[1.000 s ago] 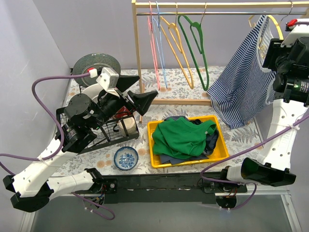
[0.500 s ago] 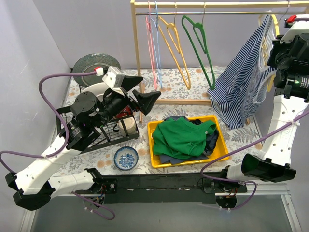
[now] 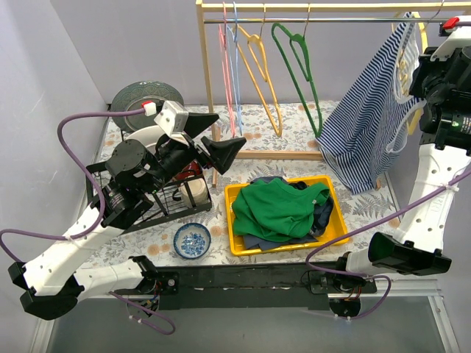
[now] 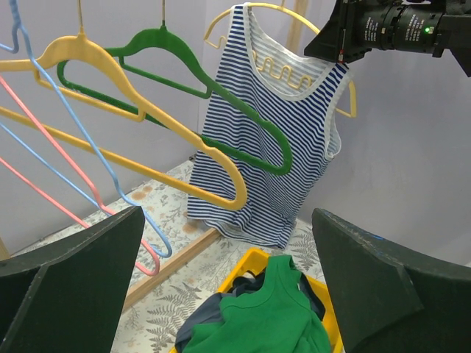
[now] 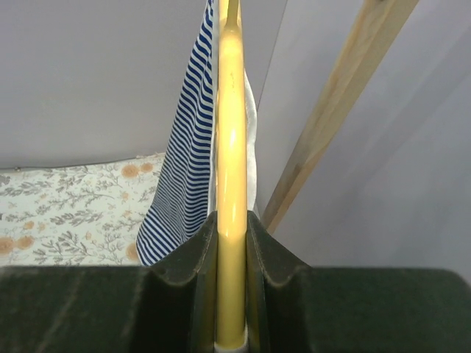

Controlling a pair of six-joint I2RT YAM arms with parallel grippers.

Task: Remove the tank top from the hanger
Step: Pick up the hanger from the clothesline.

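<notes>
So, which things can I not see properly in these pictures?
Top view: the arm's black wrist hides how the right claw holds the yellow plastic hanger.
Right wrist view: the hanger's hook is cut off by the top edge.
Left wrist view: the same wrist covers one strap of the blue-and-white striped tank top.
Top view: the crumpled green garment hides most of the dark clothes beneath.

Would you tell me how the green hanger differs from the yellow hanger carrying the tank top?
The green hanger is bare; the yellow hanger carries the striped tank top. The green hanger hangs free; the yellow hanger is clamped between the right gripper's fingers. Both hang on the rail.
</notes>
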